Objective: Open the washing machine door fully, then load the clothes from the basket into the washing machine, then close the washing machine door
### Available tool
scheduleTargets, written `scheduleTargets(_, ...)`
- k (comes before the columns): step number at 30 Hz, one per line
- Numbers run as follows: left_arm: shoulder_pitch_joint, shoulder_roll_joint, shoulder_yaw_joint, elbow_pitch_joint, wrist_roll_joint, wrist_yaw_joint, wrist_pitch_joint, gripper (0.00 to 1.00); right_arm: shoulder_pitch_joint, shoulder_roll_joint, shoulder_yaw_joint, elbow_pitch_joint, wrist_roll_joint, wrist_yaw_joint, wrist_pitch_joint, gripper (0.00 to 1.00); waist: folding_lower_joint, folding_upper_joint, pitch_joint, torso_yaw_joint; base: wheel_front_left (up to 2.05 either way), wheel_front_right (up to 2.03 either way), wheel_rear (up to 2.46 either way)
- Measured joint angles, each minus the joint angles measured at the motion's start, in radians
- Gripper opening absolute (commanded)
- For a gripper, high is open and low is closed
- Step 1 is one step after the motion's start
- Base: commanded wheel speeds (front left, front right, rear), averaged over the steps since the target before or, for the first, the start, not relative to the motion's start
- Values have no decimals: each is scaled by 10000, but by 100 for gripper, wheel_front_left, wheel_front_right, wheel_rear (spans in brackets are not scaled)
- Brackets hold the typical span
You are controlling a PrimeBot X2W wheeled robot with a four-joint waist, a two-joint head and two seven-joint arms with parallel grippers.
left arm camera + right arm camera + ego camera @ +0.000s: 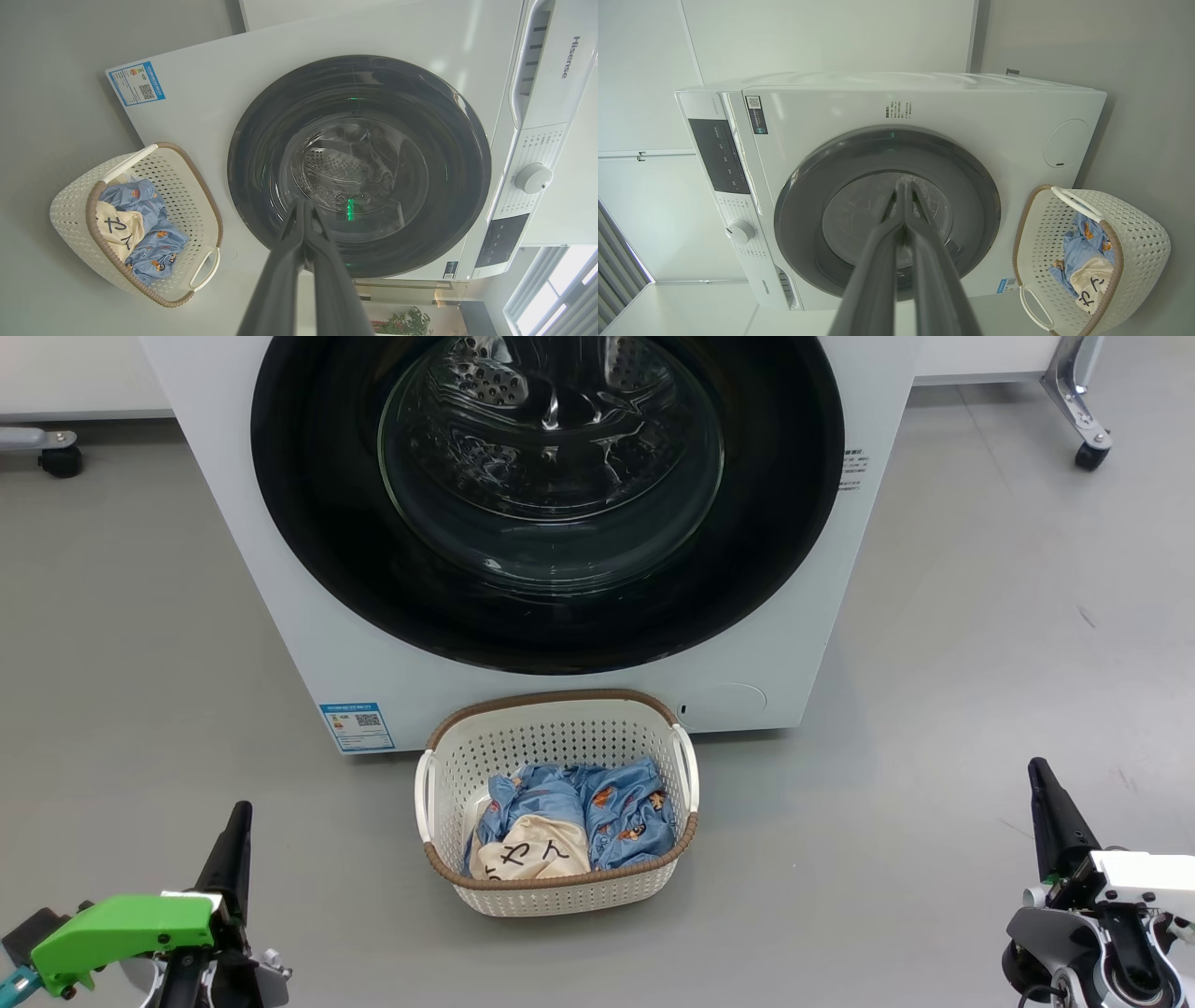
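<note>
The white washing machine (308,616) stands ahead with its round black door (317,513) flat against the front, the steel drum showing through the glass. On the floor right before it sits the cream basket (560,887), holding the blue printed garment and the cream cloth, the clothes (597,812). My left gripper (241,814) rests low at the left, shut and holding nothing. At the lower right, my right gripper (1038,773) is likewise shut and bare. Both wrist views look along touching fingertips (302,205) (903,186) at the door (261,140) (803,196) and the basket (70,224) (1143,252).
Grey floor (980,663) spreads to both sides of the machine. A caster (61,459) of a rolling frame sits far left, and another caster (1090,454) on a metal leg far right. A white wall runs behind.
</note>
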Motion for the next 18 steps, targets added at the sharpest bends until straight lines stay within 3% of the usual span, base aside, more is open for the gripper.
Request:
scheduleTargets(5, 0, 0, 4, 0, 0, 0, 0, 0, 0, 0, 0, 0, 0, 0, 0, 0, 0, 0, 0, 0, 0, 0, 0)
scheduleTargets(6, 0, 0, 4, 0, 0, 0, 0, 100, 0, 0, 0, 0, 0, 0, 0, 100, 0, -1, 0, 0, 0, 0, 0)
scheduleTargets(18, 469, -247, -134, 483, 50, 17, -19, 100, 540, 257, 46, 497, -115, -12, -12, 100, 0, -1, 6, 0, 0, 0, 0)
